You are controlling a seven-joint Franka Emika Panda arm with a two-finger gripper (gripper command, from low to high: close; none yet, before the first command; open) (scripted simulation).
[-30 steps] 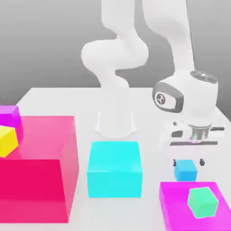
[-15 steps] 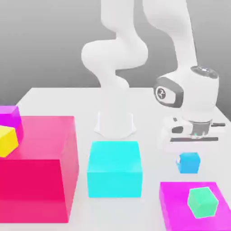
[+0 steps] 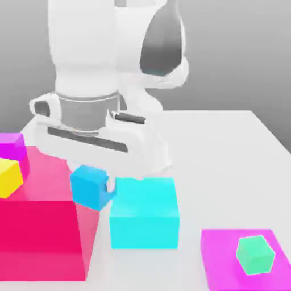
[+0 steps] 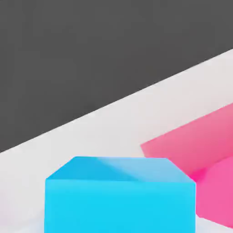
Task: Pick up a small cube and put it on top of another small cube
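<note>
The small cube [image 3: 86,187], plain sky-blue, hangs tilted in the air between the big pink block [image 3: 40,227] and the big cyan block [image 3: 144,219]. My gripper [image 3: 94,183] is shut on it, with the white hand [image 3: 91,133] right above and one dark fingertip [image 3: 111,188] showing at the cube's side. In the hand view the same cube [image 4: 120,200] sits close up, with the pink block [image 4: 200,150] behind it. A small green cube [image 3: 256,254] rests on a flat magenta block [image 3: 224,267] at the exterior view's lower right.
A yellow cube [image 3: 8,176] and a magenta cube [image 3: 11,146] sit on the pink block at the exterior view's left. The white table [image 3: 227,153] stretches to the right, and the arm's base [image 3: 153,153] stands behind the cyan block.
The gripper closed on the small cube by the magenta block, lifted it, and swung with it to the exterior view's left, up beside the pink block.
</note>
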